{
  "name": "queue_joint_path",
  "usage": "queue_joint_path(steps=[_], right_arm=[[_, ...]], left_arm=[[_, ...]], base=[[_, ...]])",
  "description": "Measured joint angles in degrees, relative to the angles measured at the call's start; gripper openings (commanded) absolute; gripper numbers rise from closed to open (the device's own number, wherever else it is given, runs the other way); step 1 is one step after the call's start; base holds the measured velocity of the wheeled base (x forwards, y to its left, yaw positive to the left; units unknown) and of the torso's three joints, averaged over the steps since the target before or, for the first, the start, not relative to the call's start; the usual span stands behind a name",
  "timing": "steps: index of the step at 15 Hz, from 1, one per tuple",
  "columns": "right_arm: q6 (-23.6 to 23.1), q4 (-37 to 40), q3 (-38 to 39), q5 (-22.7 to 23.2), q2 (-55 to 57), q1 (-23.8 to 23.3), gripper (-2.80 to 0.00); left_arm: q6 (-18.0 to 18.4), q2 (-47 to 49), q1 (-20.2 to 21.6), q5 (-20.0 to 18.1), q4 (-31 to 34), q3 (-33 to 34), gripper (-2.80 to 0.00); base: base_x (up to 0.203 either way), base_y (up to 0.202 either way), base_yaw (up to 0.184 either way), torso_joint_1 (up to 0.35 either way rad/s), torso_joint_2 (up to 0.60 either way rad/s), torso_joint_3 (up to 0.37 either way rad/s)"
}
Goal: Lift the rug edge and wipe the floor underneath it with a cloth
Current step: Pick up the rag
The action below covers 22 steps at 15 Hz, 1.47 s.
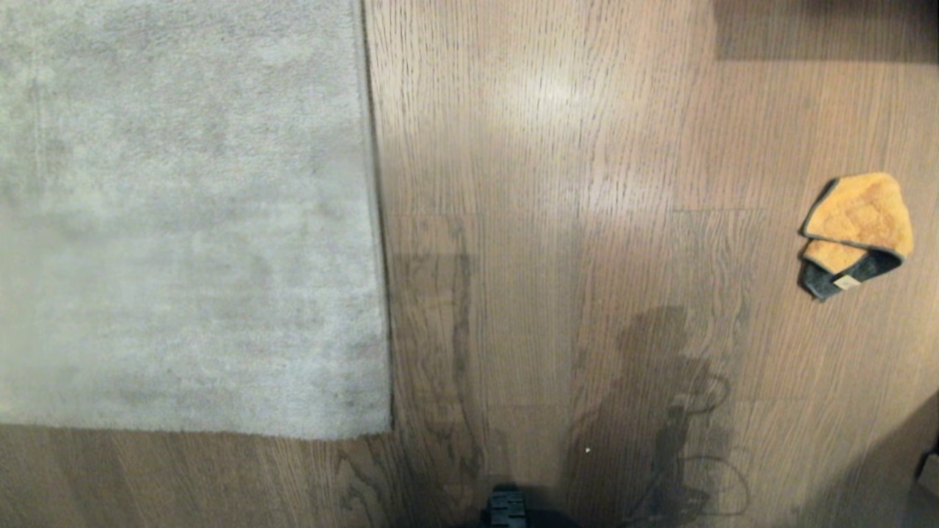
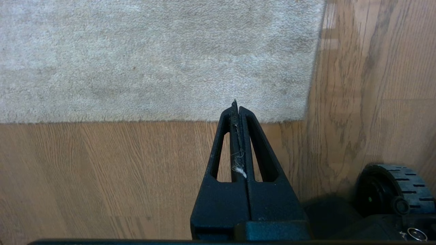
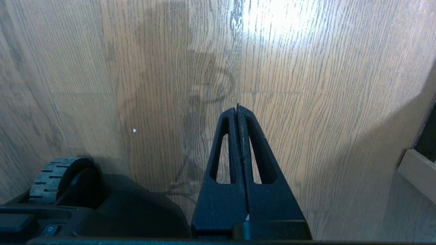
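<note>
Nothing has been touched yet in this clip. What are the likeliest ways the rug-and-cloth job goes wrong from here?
1. The rug edge lies flat on the floor, so a shut left end effector may slide over the pile instead of getting under it.
2. The cloth sits folded far to the right, well away from the rug; the right end effector may pinch only one layer and drag it bunched.

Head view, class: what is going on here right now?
Nothing is being handled yet. The rug lies flat on the floor, its edge not lifted. The cloth sits folded on the floor, off to the robot's right. The left gripper and right gripper are shut and empty.
</note>
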Motion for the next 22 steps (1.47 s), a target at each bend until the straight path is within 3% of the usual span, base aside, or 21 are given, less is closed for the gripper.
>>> queue_joint_path(steps=[7, 15, 22], right_arm=[[-0.45, 0.06, 0.0, 0.09, 0.0, 0.0, -2.8], [-8.85, 0.22, 0.0, 3.15, 0.0, 0.0, -2.8], [-8.16, 0.52, 0.0, 3.27, 0.0, 0.0, -2.8]], left_arm=[[0.0, 0.0, 0.0, 0.0, 0.0, 0.0, -2.8], [0.0, 0.0, 0.0, 0.0, 0.02, 0.02, -2.8], [0.0, 0.0, 0.0, 0.01, 0.0, 0.02, -2.8]], base=[[0.0, 0.0, 0.0, 0.0, 0.0, 0.0], [0.0, 0.0, 0.0, 0.0, 0.0, 0.0], [0.0, 0.0, 0.0, 0.0, 0.0, 0.0]])
